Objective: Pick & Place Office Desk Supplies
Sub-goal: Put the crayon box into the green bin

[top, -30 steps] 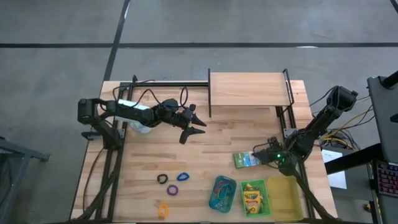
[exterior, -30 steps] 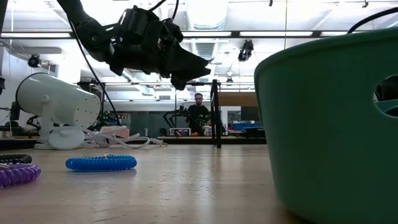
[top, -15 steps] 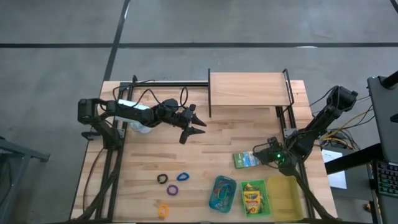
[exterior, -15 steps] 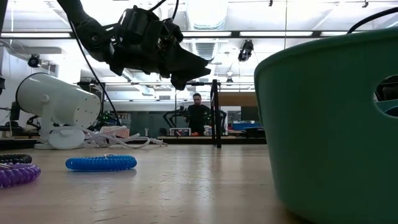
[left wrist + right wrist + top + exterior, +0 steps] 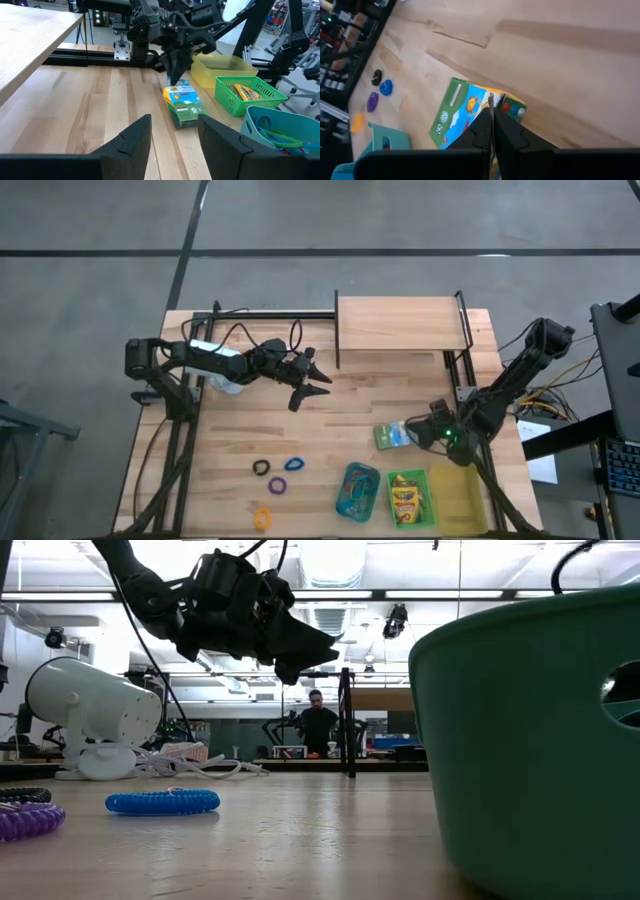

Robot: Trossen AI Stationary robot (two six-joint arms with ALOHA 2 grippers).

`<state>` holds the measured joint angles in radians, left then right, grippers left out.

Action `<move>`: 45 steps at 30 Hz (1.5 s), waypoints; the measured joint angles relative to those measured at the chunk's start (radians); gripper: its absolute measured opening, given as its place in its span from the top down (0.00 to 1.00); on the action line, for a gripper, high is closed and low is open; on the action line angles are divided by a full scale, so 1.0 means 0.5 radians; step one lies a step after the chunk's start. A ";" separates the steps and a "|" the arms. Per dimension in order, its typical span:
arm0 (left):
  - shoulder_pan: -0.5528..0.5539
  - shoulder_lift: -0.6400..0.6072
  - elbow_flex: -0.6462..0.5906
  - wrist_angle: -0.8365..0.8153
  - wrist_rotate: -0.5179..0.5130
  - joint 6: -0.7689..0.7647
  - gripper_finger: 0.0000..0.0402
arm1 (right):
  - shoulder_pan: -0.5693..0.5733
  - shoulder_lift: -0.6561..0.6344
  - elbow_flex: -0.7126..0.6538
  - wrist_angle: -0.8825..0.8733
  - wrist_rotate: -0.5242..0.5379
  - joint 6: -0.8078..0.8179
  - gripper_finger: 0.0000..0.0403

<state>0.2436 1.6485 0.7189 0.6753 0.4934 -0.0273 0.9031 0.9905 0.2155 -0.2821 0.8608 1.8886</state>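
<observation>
Wooden tabletop (image 5: 330,430) holds everything, with a green basket (image 5: 409,498) as my marker. Left gripper (image 5: 312,387) hangs released, well away toward the far side. Right gripper (image 5: 415,434) is clenched, fingertips meeting at the crayon box's (image 5: 393,436) edge; I can't tell if it's caught. Lying flat just beyond the basket, it looks light, stiff cardboard; pinch across its narrow sides. Green and yellow, cartoon printed.

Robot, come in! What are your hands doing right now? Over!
Left gripper open, waiting above mid-table. Right gripper shut, tips over the crayon box; it lies flat, not lifted. Green tray holds another box. Nothing in the way.
</observation>
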 joint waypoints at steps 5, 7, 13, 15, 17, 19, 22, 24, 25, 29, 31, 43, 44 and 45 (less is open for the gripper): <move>0.000 0.000 0.000 -0.001 0.000 0.000 0.59 | 0.000 0.000 0.259 -0.461 0.049 -0.038 0.98; 0.000 0.000 0.000 0.000 0.000 0.000 0.59 | 0.000 0.000 0.389 -0.666 0.060 -0.063 0.98; 0.000 0.000 0.000 -0.001 0.000 0.000 0.59 | -0.001 0.002 0.783 -1.175 0.058 -0.237 0.98; 0.000 0.000 0.000 -0.001 0.000 0.000 0.59 | -0.001 0.002 0.906 -1.296 0.059 -0.314 0.98; 0.000 0.000 0.000 0.000 0.000 0.000 0.59 | -0.001 0.002 1.019 -1.386 0.058 -0.406 0.98; 0.000 0.000 0.000 -0.001 0.000 0.000 0.59 | -0.001 0.002 1.125 -1.420 0.055 -0.517 0.98; 0.000 0.000 0.000 -0.001 0.000 0.000 0.59 | -0.001 0.002 1.262 -1.420 0.005 -0.681 0.98; 0.000 0.000 0.000 -0.001 0.000 0.000 0.59 | -0.001 0.003 1.346 -1.420 -0.090 -0.770 0.98; 0.000 0.000 0.000 0.000 0.000 0.000 0.59 | -0.001 0.007 1.386 -1.420 -0.150 -0.814 0.98; 0.000 0.000 0.000 0.000 0.000 0.000 0.59 | -0.001 0.064 1.544 -1.420 -0.393 -0.964 0.98; -0.001 0.000 0.000 0.000 0.000 0.000 0.59 | -0.002 0.124 1.626 -1.419 -0.522 -1.011 0.98; 0.000 0.000 0.001 0.000 0.000 0.000 0.59 | 0.008 0.654 2.105 -1.435 -1.153 -1.081 0.98; 0.000 0.000 0.001 0.000 0.000 0.000 0.59 | 0.008 0.696 2.144 -1.435 -1.192 -1.081 0.98; 0.000 0.000 0.001 0.000 0.000 0.000 0.59 | 0.008 0.731 2.182 -1.434 -1.237 -1.081 0.98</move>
<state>0.2436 1.6485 0.7193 0.6752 0.4934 -0.0273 0.9073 1.3559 1.3067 -0.9991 0.2424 1.3479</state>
